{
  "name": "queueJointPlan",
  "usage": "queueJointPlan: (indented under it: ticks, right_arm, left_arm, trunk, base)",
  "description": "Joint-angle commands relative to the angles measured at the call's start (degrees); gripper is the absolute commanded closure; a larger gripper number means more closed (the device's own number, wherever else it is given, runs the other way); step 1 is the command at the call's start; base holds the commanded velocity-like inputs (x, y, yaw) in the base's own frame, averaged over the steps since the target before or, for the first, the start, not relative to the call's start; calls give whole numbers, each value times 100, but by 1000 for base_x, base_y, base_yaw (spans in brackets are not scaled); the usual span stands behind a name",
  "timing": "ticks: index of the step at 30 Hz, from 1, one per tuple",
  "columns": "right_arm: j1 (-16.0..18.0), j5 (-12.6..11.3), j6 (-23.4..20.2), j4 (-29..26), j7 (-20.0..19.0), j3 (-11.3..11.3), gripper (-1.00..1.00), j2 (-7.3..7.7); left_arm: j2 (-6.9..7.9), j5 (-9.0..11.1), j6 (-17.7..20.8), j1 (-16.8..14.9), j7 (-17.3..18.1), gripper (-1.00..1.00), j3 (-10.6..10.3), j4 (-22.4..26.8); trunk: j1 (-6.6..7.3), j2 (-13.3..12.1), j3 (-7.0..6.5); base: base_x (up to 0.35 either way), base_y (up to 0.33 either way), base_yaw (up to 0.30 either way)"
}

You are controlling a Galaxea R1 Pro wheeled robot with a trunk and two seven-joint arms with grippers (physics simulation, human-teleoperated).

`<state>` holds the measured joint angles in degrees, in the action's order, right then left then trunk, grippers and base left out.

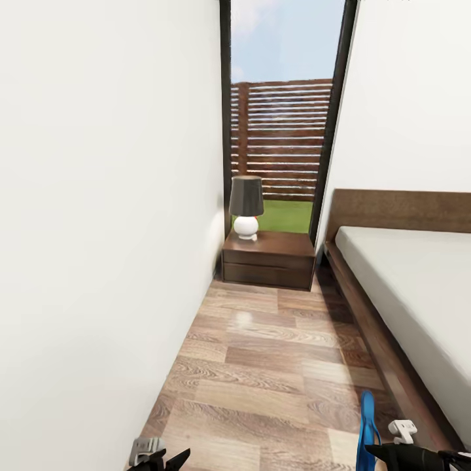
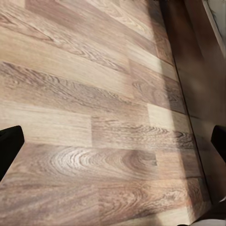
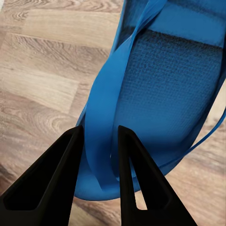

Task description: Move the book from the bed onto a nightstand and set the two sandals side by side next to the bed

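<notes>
Right gripper (image 3: 100, 141) pinches sandal (image 3: 165, 84) strap, lower right of head frame beside bed (image 1: 405, 288), so I can set it there. Left gripper (image 2: 113, 146) spread wide, holding nothing.

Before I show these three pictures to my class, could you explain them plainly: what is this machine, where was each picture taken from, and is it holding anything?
They are simulator renders from a wheeled robot with two arms. The large picture comes from a camera on its head, looking down a narrow strip of wood-plank floor between a white wall and the bed. At the far end stands a nightstand with a lamp on it, before a tall window.

The other two pictures come from cameras on the wrists, looking along each gripper's two fingers. The left gripper is open over bare floor, holding nothing. The right gripper has its black fingers closed on a strap of a blue sandal, which the head view shows standing on edge at the lower right, beside the bed frame.
</notes>
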<state>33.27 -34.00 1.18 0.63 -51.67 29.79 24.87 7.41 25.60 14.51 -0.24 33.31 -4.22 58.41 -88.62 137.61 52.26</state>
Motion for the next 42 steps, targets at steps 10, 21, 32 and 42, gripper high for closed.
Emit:
queueJointPlan:
  ticks: [10, 21, 32, 42]
  right_arm:
    - [4, -45, 5, 7, -31, 53, 100, 0]
    - [4, -45, 5, 7, -31, 53, 100, 0]
    - [4, -420, 5, 179, -28, 45, 100, 0]
    - [4, -432, 5, 218, -33, 45, 100, 0]
  left_arm:
    - [-32, 59, 52, -2, 0, -100, -8, 4]
    - [-29, 59, 52, -2, 0, -100, -8, 4]
    - [-29, 67, 45, -2, 0, -100, 13, -3]
    - [-29, 68, -82, -2, 0, -100, 27, -186]
  trunk:
    - [221, -400, -174]
    - [331, -600, -264]
    - [331, -600, -264]
    - [331, -600, -264]
  base:
    - [0, 0, 0]
    - [0, 0, 0]
    - [0, 0, 0]
    - [0, 0, 0]
